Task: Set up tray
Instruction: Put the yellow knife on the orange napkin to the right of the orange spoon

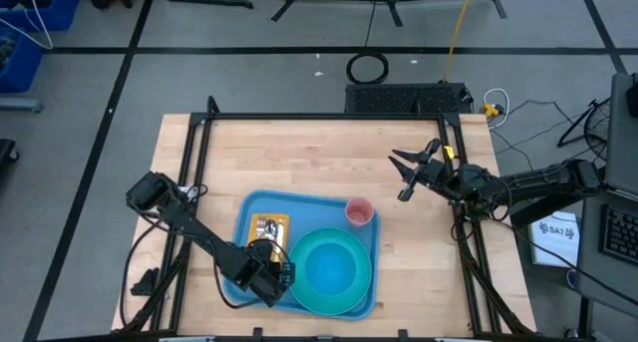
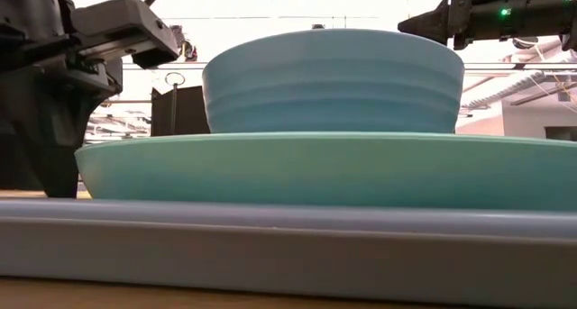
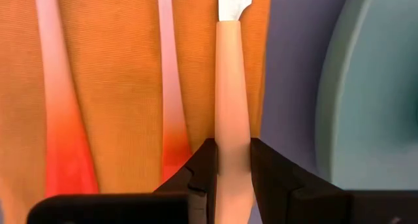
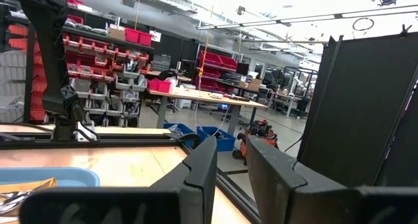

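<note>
Large flat blue plastic tray (image 1: 249, 210) with raised rim, resting near the table's front edge. On it, a round turquoise plate (image 1: 299, 282) under a matching bowl (image 1: 332, 265); orange cloth napkin (image 1: 269, 225) and small pink cup (image 1: 359, 213) alongside. Left gripper (image 3: 232, 160) pinching a pale utensil handle (image 3: 232, 87) over the napkin. Right gripper (image 1: 413, 170) raised well apart, fingers spread.

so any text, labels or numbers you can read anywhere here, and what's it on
"SA7", roughly: white sign off the table's right edge in the high view, small, so uncertain.
Blue tray, turquoise plate, bowl, pink cup: no markings visible.
Red bins on the room's shelves: labels too small to read.
</note>
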You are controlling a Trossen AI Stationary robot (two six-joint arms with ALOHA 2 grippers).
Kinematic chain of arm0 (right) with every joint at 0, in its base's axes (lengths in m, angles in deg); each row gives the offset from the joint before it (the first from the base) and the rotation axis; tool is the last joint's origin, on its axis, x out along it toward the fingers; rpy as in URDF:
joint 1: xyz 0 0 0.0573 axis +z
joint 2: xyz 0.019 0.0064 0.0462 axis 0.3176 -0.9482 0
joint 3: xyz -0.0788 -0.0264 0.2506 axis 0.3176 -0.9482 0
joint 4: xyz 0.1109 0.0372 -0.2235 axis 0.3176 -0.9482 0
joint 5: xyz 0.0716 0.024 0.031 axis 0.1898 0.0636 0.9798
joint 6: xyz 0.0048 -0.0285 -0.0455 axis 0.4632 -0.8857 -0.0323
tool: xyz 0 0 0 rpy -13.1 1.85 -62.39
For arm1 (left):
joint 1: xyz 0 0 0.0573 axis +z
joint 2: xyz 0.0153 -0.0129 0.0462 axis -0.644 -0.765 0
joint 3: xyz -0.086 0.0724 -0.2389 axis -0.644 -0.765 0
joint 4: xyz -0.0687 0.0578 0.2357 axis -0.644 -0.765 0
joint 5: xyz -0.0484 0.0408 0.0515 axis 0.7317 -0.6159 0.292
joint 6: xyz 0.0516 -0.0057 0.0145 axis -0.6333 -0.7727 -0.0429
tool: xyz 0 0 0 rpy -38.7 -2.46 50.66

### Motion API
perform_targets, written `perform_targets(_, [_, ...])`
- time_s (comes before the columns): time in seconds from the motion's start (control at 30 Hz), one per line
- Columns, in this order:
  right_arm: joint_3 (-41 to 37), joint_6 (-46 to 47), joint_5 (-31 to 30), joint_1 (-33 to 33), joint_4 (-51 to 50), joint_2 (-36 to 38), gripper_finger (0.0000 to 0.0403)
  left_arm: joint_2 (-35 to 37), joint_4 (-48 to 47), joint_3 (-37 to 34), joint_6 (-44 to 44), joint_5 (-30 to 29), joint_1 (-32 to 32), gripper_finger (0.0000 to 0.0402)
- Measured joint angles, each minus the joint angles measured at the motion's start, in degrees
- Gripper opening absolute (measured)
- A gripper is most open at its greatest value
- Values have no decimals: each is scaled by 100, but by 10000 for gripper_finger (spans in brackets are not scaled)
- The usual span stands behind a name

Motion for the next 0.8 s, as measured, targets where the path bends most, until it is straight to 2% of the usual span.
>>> perform_targets(0.73, [0,-8,1,0,4,0,77,22,404,-179,-315,158,74,70])
perform_targets(0.8, [0,-17,1,0,4,0,77,15,416,-169,-324,176,90,91])
